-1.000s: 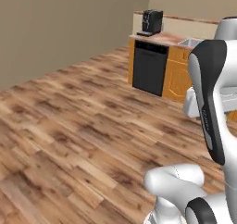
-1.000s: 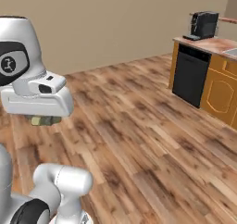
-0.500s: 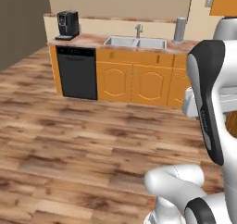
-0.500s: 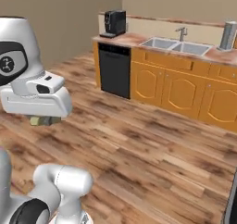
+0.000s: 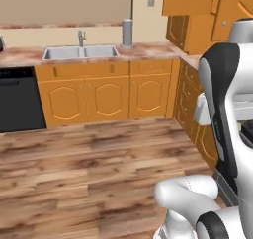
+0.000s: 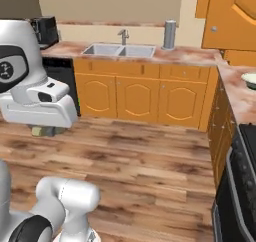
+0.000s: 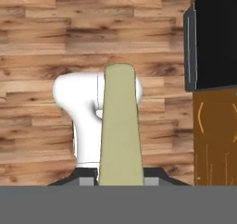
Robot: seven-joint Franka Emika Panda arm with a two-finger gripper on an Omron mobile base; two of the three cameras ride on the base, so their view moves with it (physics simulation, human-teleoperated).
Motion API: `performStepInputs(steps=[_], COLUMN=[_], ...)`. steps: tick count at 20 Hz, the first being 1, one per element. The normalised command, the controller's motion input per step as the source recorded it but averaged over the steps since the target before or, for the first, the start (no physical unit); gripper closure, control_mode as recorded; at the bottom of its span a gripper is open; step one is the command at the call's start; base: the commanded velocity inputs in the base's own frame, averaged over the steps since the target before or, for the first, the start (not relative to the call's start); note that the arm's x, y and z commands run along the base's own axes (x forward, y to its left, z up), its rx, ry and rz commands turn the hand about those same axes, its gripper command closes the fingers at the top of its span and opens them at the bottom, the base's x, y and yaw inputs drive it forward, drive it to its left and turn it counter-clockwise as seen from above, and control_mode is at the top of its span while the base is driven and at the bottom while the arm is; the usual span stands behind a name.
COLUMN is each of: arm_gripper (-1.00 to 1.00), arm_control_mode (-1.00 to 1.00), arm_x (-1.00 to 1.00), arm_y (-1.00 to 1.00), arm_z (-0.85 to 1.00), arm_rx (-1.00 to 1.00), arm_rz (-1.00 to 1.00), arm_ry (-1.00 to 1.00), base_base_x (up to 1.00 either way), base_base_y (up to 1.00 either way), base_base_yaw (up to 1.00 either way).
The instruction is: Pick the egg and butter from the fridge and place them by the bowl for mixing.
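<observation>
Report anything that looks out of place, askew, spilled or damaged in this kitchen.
Only an open upper cupboard stands out. The butter sits straight in the shut tool above the wood floor. The sink counter is tidy, the lower cupboards are shut, and nothing is spilled.

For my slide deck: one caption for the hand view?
Gripper shut on the butter, carried above the wooden floor.

A steel double sink (image 5: 80, 52) sat in the pink-topped counter (image 5: 148, 50) above orange cupboards (image 5: 106, 97), beside a grey canister (image 5: 127, 32).
</observation>
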Motion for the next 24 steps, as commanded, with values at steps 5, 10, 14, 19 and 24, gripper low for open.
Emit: performStepInputs(steps=[5,10,14,19,24], arm_gripper=[1.0,1.0,1.0,1.0,1.0], arm_control_mode=[1.0,1.0,1.0,1.0,1.0], arm_x=[0.0,0.0,0.0,0.0,0.0], arm_y=[0.0,0.0,0.0,0.0,0.0], arm_z=[0.0,0.0,0.0,0.0,0.0], arm_rx=[0.0,0.0,0.0,0.0,0.0], arm_rz=[0.0,0.0,0.0,0.0,0.0], arm_ry=[0.0,0.0,0.0,0.0,0.0], base_base_x=[0.75,0.85,0.95,0.85,0.39], base_base_y=[0.97,0.98,0.97,0.85,0.52], base_base_yaw=[-0.42,-0.41,-0.43,-0.6,-0.82])
